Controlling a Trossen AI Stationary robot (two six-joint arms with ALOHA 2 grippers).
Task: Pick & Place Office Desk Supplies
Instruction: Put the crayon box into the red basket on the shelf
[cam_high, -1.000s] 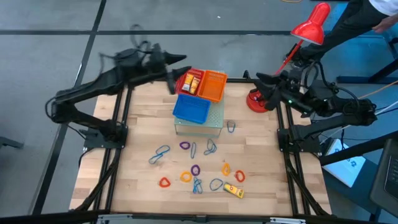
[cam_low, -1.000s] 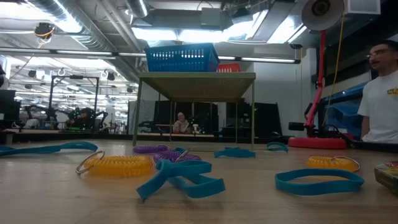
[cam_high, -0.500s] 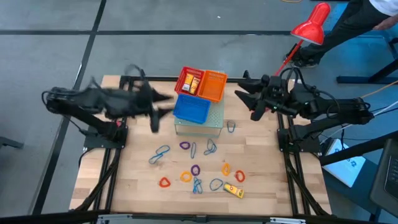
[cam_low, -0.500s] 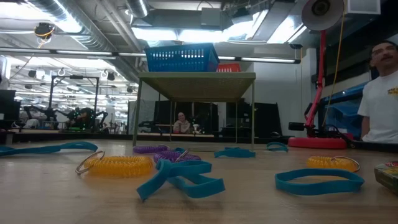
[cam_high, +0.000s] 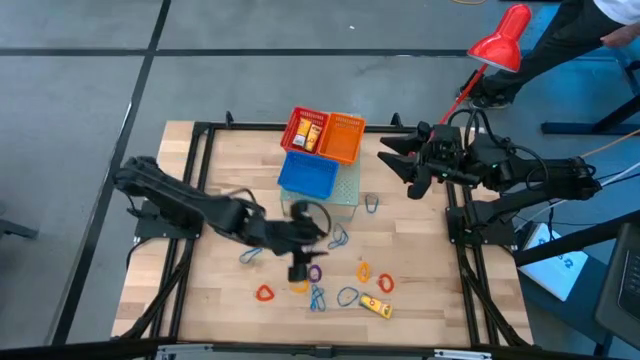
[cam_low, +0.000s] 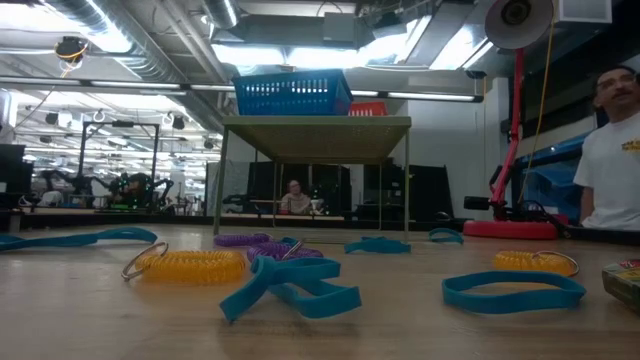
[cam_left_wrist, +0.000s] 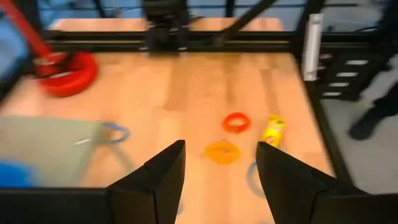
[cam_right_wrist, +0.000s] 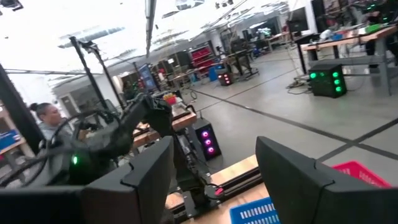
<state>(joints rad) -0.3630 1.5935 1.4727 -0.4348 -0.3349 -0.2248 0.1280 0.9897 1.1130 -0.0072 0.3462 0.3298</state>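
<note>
At the table's (cam_high: 210, 290) centre, the left tool (cam_high: 303, 262) hovers spread and empty over the scattered loops (cam_high: 312, 272) (approach step); next comes descent onto one. At two o'clock, the right tool (cam_high: 398, 160) waits spread.

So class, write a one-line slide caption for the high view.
Left arm reaches over scattered loops mid-table; right gripper waits, jaws open, beside the red, orange and blue baskets.

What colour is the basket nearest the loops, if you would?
Blue basket, clearest in the high view.
</note>
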